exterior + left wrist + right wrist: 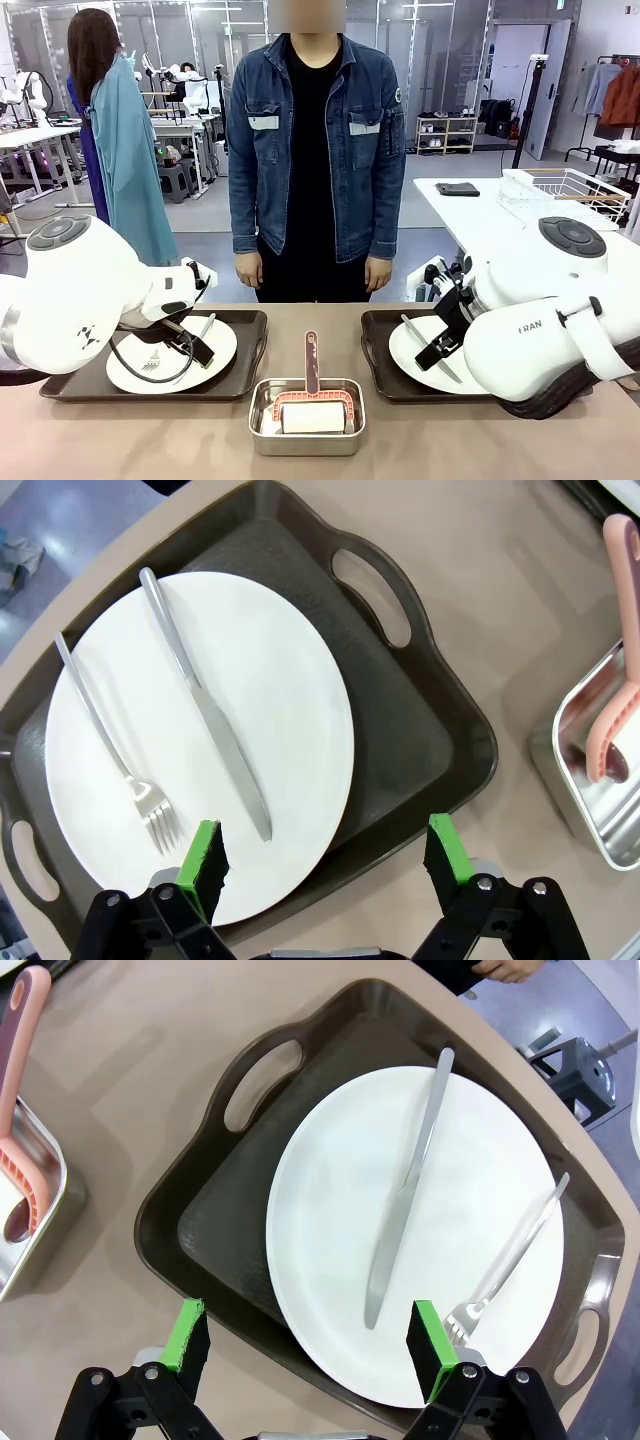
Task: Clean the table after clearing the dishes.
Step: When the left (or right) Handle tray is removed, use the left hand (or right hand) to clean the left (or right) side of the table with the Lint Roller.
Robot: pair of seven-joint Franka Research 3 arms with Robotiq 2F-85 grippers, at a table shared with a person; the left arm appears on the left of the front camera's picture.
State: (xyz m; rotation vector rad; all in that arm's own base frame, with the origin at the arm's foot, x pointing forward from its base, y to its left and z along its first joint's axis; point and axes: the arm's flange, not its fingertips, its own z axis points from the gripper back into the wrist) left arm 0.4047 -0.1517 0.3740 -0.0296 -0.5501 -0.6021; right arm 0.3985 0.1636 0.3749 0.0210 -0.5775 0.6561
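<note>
Hovering at bottom of frame with left gripper [322, 852] and right gripper [308, 1332] both gaping, nothing held. Probably a breakable plate [285, 680] with a slidey knife [205, 705] on top, so best lifting the tray [405, 745] by its handle [410, 580], kept level.

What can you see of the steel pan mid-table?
The steel pan is small, rectangular and shiny, with rounded corners and a rolled rim. It sits flat on the beige table, between the left tray and the right tray, touching neither. A pink-handled tool lies inside, its handle leaning over the far rim.
</note>
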